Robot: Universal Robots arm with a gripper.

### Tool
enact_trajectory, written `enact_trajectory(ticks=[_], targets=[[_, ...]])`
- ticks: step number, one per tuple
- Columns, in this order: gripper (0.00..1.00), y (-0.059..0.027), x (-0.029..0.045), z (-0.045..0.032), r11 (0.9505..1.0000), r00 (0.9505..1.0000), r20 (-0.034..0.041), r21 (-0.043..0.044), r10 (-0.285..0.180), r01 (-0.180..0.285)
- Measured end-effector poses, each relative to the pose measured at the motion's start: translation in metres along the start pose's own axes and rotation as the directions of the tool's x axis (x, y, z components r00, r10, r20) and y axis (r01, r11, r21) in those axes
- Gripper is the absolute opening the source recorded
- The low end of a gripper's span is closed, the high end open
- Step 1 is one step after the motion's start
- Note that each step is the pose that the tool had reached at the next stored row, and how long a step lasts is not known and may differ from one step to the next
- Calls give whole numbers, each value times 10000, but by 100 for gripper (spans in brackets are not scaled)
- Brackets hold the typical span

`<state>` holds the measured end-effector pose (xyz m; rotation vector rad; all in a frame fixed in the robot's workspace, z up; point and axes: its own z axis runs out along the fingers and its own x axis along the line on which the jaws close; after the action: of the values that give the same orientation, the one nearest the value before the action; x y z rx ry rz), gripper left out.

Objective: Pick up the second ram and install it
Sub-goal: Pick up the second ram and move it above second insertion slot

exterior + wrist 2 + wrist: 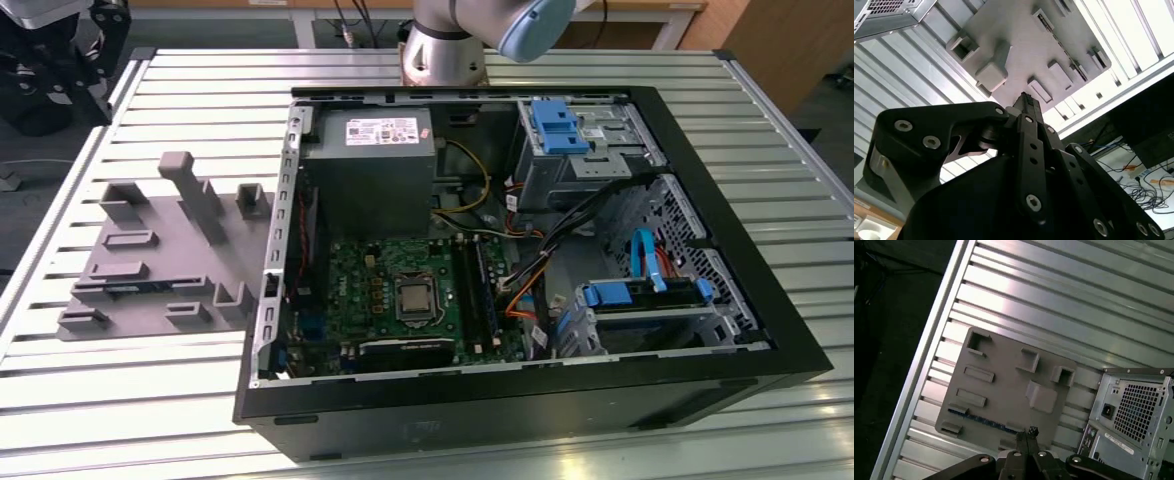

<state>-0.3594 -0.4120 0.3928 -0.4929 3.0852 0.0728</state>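
The jaws hang narrow, tips together and empty, above the grey tray point(1004, 390), where the second ram point(981, 419) lies slotted along one edge. Lowered this closed, they would likely strike the stick, not straddle it.

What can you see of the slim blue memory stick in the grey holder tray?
The slim blue memory stick shows as a thin blue edge, seated lengthwise in a slot along one edge of the flat grey plastic holder tray on the slatted metal table. Nothing grips it; the black gripper hovers apart from it.
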Motion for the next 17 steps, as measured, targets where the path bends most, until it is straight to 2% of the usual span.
enact_trajectory(ticks=[17], targets=[[11, 0, 0, 0, 9992, 9992, -17, -9, -395, 395]])
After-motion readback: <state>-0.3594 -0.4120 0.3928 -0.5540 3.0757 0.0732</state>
